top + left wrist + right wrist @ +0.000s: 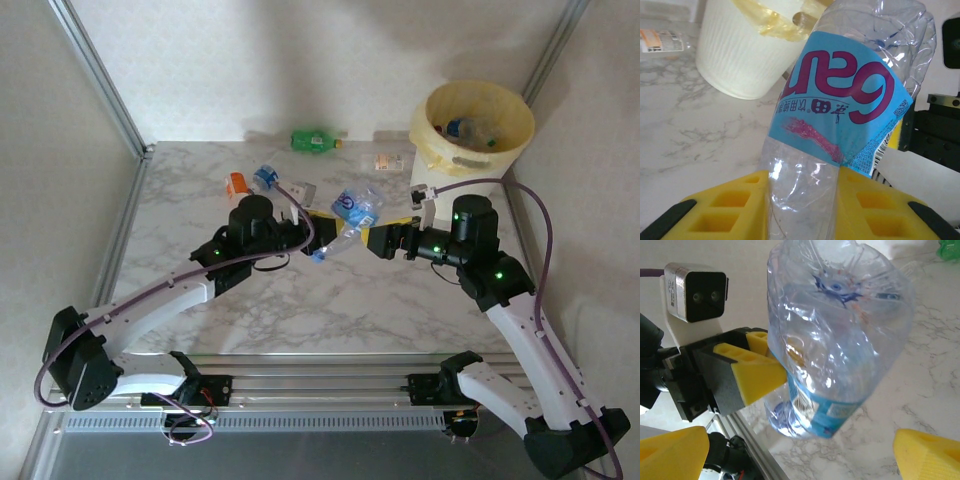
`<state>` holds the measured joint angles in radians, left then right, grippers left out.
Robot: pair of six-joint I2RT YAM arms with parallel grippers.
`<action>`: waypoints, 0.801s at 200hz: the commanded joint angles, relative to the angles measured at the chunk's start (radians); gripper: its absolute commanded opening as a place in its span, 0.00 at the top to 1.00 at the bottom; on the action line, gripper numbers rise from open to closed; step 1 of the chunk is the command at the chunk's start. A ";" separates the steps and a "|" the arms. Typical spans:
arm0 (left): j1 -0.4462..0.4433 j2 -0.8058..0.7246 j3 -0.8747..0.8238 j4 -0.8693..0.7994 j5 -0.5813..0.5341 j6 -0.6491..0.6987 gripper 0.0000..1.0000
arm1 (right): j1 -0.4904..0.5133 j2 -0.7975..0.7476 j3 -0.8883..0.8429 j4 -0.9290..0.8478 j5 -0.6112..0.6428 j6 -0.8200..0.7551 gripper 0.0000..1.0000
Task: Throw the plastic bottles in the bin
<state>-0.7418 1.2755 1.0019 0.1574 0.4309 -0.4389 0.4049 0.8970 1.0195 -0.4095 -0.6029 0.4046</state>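
Left wrist view gives me the best read: my left tool (800, 205) is clamped on the crushed bottle (840, 90), its yellow fingers pinching the clear wall just below the blue label. The bottle is held up off the bench (330, 300), between the two arms and just short of the bin (428, 150).

My right tool (800, 460) stands wide apart, one finger on each side of the bottle's dented end, neither touching it as far as I can tell.

I judge this thing to be very light and empty, so weight is no worry. The wall is thin, soft and already buckled, so it will cave further under a squeeze and could twist or pop out sideways. The bare plastic looks slick; the label band looks like the fuller, firmer part.

If I hand it over, I would close the right tool across the body near the label rather than on the creased end, and close gently.

The green bottle (316, 141) lies at the far edge of the bench, well apart from both arms.
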 commanded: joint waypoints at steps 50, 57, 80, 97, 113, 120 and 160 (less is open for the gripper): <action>-0.063 0.046 0.062 0.074 0.061 0.002 0.70 | 0.009 0.005 -0.034 0.068 0.031 -0.048 0.16; -0.066 0.051 0.058 0.083 0.071 0.000 0.70 | 0.009 0.002 -0.037 0.078 0.028 -0.049 0.20; -0.079 0.062 0.058 0.089 0.076 0.005 0.70 | 0.010 -0.008 -0.045 0.099 0.033 -0.054 0.40; -0.080 0.070 0.058 0.096 0.080 0.003 0.69 | 0.010 -0.017 -0.043 0.096 0.036 -0.058 0.49; -0.083 0.084 0.059 0.107 0.106 0.000 0.69 | 0.009 -0.025 -0.045 0.098 0.040 -0.057 0.55; -0.084 0.091 0.061 0.110 0.115 0.004 0.68 | 0.010 -0.029 -0.045 0.097 0.041 -0.057 0.59; -0.086 0.096 0.046 0.117 0.089 0.011 0.18 | 0.009 -0.050 -0.032 0.077 0.077 -0.061 0.72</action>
<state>-0.8101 1.3636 1.0389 0.2474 0.5034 -0.4355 0.4057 0.8696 0.9756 -0.3565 -0.5350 0.3580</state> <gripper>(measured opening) 0.619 0.385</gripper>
